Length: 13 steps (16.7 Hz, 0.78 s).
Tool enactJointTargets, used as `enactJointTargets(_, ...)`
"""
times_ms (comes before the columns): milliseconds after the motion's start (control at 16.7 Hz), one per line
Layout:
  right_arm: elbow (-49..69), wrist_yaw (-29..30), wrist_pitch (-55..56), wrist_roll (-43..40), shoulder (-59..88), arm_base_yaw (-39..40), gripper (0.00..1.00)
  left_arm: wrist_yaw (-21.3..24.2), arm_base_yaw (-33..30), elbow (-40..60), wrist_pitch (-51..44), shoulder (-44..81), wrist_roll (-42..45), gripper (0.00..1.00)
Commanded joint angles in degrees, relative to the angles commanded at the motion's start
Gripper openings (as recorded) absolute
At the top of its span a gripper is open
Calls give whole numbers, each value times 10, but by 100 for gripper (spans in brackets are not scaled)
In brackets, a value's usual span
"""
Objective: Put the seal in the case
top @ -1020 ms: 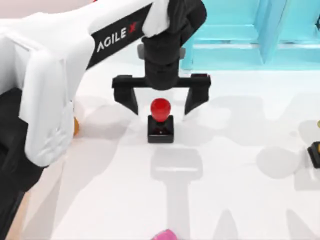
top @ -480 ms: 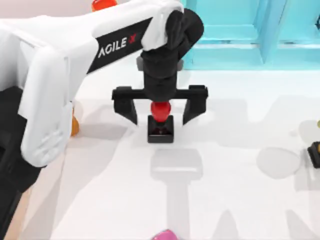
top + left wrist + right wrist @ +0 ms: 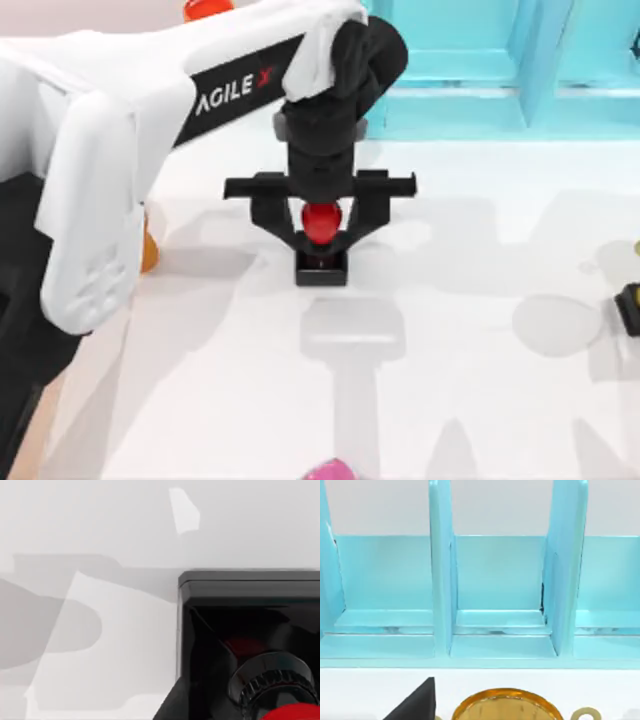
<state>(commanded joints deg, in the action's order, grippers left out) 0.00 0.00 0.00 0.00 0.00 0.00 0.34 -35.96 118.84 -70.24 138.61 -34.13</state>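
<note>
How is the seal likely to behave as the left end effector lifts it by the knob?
The seal looks rigid, so it should not flex. Its round, glossy red knob may slip or swivel between the fingers of the left end effector. The square black base hanging below should keep it upright, and it probably won't roll.

Seal (image 3: 321, 240) knob partly covered from above by left gripper (image 3: 320, 232); in left wrist view, cut at picture edge. Case (image 3: 470, 60) cropped at top. Pink object (image 3: 333, 470), black-based object (image 3: 630, 305), orange bottle (image 3: 149, 250) partly shown, unidentifiable.
</note>
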Motion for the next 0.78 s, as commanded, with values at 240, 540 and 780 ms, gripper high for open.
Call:
enactJointTargets(240,0,0,0,0,0,0,100,0,0,0,0,0,0,10)
enactJointTargets(540,0,0,0,0,0,0,100,0,0,0,0,0,0,0)
enactJointTargets(780,0,0,0,0,0,0,100,0,0,0,0,0,0,0)
